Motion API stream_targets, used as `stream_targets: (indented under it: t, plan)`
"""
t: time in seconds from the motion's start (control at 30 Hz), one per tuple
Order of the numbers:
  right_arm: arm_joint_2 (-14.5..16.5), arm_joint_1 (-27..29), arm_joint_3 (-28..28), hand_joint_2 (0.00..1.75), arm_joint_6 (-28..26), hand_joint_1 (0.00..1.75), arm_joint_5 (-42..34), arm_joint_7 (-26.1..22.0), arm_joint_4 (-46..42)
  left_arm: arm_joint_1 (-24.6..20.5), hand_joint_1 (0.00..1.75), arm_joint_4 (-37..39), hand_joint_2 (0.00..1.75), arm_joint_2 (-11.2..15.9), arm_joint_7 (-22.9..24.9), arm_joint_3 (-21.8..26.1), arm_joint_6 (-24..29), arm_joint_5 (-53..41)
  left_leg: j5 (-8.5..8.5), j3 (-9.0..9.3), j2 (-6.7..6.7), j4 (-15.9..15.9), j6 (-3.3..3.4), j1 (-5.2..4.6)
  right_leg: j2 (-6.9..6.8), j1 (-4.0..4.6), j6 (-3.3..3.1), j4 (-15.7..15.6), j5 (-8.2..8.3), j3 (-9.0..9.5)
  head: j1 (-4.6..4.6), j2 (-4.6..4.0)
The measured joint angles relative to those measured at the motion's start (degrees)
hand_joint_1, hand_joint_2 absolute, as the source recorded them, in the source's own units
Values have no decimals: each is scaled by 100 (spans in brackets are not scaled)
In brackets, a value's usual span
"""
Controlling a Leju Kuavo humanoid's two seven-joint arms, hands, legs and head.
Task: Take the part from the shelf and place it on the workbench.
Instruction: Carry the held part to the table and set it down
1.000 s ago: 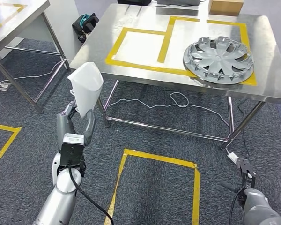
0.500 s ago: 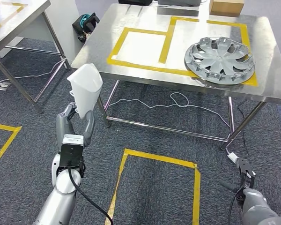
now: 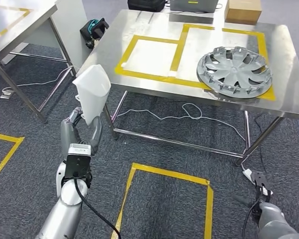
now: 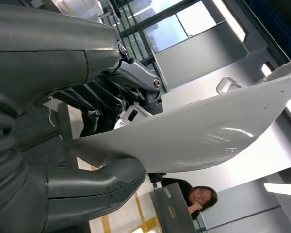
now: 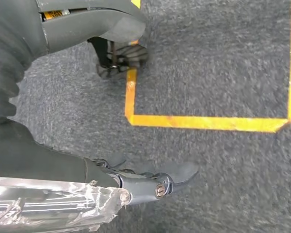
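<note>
While the robot faces the work area, a white moulded plastic part (image 3: 90, 92), tapered like a scoop, stands upright in the robot's left hand (image 3: 81, 130), its narrow end clamped between the thick grey thumb and the darker fingers (image 4: 111, 99) and its broad open end uppermost. The part is carried in the air over grey carpet, below and just short of the near left corner of the stainless-steel table (image 3: 298, 82) marked with yellow tape rectangles (image 3: 149, 54). From the left wrist view the pale shell's long axis runs straight out from the hand. The table lies ahead and to the right of the held part, so the coming placement appears to turn on lifting the left arm up and forward over that near edge; the taped left-hand rectangle is the nearest marked spot. A silver plastic wheel cover (image 3: 234, 70) lies flat on the right-hand rectangle, well apart from the part. A brown cardboard box (image 3: 242, 10) sits at the table's far edge. The right hand (image 3: 260, 183) hangs low by the floor, near a yellow floor marking (image 5: 206, 121), holding nothing, fingers loosely extended.
</note>
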Motion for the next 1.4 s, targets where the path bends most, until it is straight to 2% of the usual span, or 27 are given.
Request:
stream_targets:
  t: [0.03,0.07,0.1,0.17,0.2,0.23,0.3,0.33,0.4,0.47,0.5,0.57,0.6,0.63,0.67,0.73,0.77,0.8,0.87,0.9,0.93,0.97,1.07,1.1,1.2,1.27,1.4]
  plan:
    - [12,5,-1,175,2,0,-11,11,3,-2,175,0,175,1,0,0,-1,0,-79,26,-3,72,-81,46,24,-33,84,-317,128,135,14,0]
    - [19,7,-2,175,5,0,-19,21,3,-5,175,-1,175,0,-1,1,-3,0,-161,27,-3,164,-156,76,43,-50,91,-541,146,232,38,0]
    - [28,14,-3,175,7,0,-25,33,3,-7,175,-1,175,1,-1,1,-6,0,-238,12,-8,238,-217,90,70,-57,52,-603,116,268,43,0]
    - [35,33,-8,175,8,0,-26,48,-1,-3,175,-3,175,1,-2,1,-11,0,-313,-24,-8,331,-301,91,95,-42,-157,-466,-36,251,33,0]
    - [37,43,-9,175,8,0,-25,51,-1,-7,175,-5,175,2,-2,0,-13,0,-273,-75,9,419,-332,93,105,-48,-219,-414,-54,265,5,0]
    - [37,54,-10,175,7,0,-25,49,-1,-13,175,-8,175,1,-2,-1,-13,0,-176,-190,57,612,-362,88,106,-48,-264,-391,-108,291,-10,0]
    - [36,87,-11,175,6,0,-25,49,-2,-23,175,-10,175,2,-3,-2,-11,0,-39,-656,183,1286,-409,78,108,-36,-325,-438,-206,427,-39,0]
    - [36,114,-11,175,5,0,-25,51,-3,-20,175,-10,175,5,-3,-2,-10,0,-111,-933,231,1637,-415,70,102,-26,-345,-489,-252,530,-47,0]
    - [36,175,-11,175,5,0,-26,62,-3,-7,175,-9,175,17,-3,-1,-9,0,-476,-1363,256,1997,-350,28,103,1,-373,-626,-339,787,-52,0]
    - [37,206,-11,175,8,0,-27,74,-2,-4,175,-8,175,27,-3,-2,-9,0,-669,-1543,249,1802,-177,-74,124,36,-385,-788,-422,1079,-63,0]
    - [39,210,-11,175,10,0,-28,79,-2,-4,175,-7,175,30,-2,-2,-9,1,-495,-1559,235,1505,-49,-153,137,60,-383,-872,-470,1226,-74,0]
    - [78,228,-11,175,22,0,-31,86,5,4,175,-2,175,35,-2,-2,-9,7,520,-1510,175,619,223,-357,168,109,-367,-996,-592,1469,-96,1]
    - [100,238,-13,175,27,0,-32,93,9,12,175,0,175,41,-2,1,-10,11,1019,-1469,147,241,308,-437,177,153,-358,-1023,-685,1544,-106,1]
    - [120,243,-14,175,31,0,-32,98,12,21,175,1,175,46,4,4,-11,20,1324,-1434,131,11,322,-486,188,191,-364,-1044,-786,1605,-107,1]
    - [123,224,-16,175,36,0,-31,102,13,22,175,0,175,49,9,7,-11,27,1376,-1405,130,-65,296,-501,198,233,-375,-1067,-886,1664,-107,1]
    - [115,138,-17,175,43,0,-27,99,1,3,175,-10,175,39,20,9,-12,36,1168,-1353,134,38,248,-463,170,258,-403,-1084,-1067,1785,-103,0]
    - [109,86,-16,175,46,0,-26,97,-7,-8,175,-15,175,32,21,9,-11,36,1097,-1310,133,59,269,-453,133,271,-409,-952,-1192,1772,-101,0]
    - [104,51,-16,175,44,0,-26,96,-13,-9,175,-19,175,29,22,9,-11,37,1034,-1255,130,53,296,-447,88,292,-418,-675,-1374,1673,-97,0]
    - [101,41,-16,175,37,0,-27,102,-18,22,175,-14,175,43,31,14,-10,42,927,-1143,125,54,344,-458,27,354,-472,156,-1775,1243,-88,0]
    - [102,65,-16,175,38,0,-27,107,-17,48,175,-9,175,54,37,19,-9,46,877,-1084,117,54,358,-465,20,380,-501,497,-1865,1026,-88,0]
    - [103,94,-17,175,41,0,-27,112,-16,74,175,-4,175,66,43,23,-9,49,828,-1022,105,55,366,-474,20,399,-521,650,-1802,873,-89,0]
    - [104,120,-17,175,44,0,-27,116,-16,91,175,-1,175,74,46,27,-9,52,784,-961,92,55,371,-481,21,412,-530,575,-1582,798,-90,0]
    - [104,158,-16,175,46,0,-27,115,-15,100,175,2,175,80,51,35,-9,53,709,-855,65,72,362,-504,24,408,-490,-425,-592,861,-91,0]
    - [105,169,-16,175,47,0,-27,118,-15,100,175,2,175,80,52,36,-9,54,703,-858,57,92,357,-514,29,402,-476,-669,-420,902,-91,0]
    - [111,184,-17,175,49,0,-28,126,-14,102,175,1,175,79,55,40,-8,55,699,-905,41,151,339,-540,48,383,-480,-815,-352,941,-92,0]
    - [115,151,-17,175,62,0,-30,134,-19,87,175,-4,175,76,55,40,-8,55,600,-974,58,288,248,-541,54,341,-507,-823,-340,959,-106,0]
    - [101,79,-17,175,108,0,-37,194,-31,48,175,-9,175,74,56,38,-27,62,6,-1603,169,1650,-1,-356,46,295,-567,-831,-358,1029,-154,0]
